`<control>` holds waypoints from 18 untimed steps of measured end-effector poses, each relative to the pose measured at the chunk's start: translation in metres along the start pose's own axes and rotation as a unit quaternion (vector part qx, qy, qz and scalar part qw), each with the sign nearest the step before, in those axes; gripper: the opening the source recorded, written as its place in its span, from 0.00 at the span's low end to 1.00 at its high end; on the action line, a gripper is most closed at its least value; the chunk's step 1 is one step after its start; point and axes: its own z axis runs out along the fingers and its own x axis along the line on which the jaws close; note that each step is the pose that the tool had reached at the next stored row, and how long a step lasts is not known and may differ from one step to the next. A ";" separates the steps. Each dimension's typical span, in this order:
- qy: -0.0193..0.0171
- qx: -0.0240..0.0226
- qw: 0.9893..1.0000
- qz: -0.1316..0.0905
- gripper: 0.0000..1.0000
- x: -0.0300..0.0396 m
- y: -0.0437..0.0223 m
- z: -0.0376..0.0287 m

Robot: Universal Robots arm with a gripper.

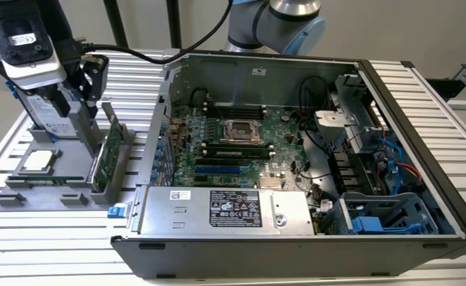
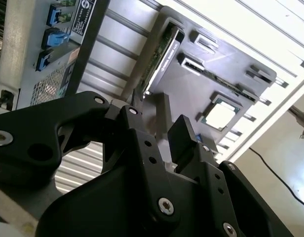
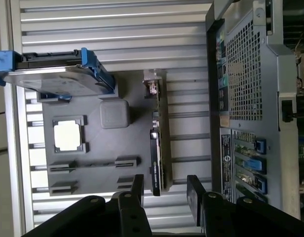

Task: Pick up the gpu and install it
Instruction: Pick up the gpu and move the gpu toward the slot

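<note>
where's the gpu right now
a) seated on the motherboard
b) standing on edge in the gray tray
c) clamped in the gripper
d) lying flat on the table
b: in the first wrist view the gpu stands on edge in a slot of the gray tray, and the gripper is open, not closed on it.
</note>
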 end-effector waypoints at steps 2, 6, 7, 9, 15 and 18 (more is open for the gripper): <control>0.000 0.000 1.000 0.000 1.00 0.0000 -0.0001 0.0012; 0.000 0.000 1.000 0.000 1.00 0.0001 -0.0001 0.0035; 0.000 0.000 1.000 0.000 1.00 0.0001 -0.0001 0.0040; 0.000 0.000 1.000 0.000 1.00 0.0002 -0.0002 0.0045; 0.000 0.000 1.000 0.000 1.00 0.0001 -0.0002 0.0050; 0.000 0.000 1.000 0.000 1.00 0.0001 -0.0003 0.0060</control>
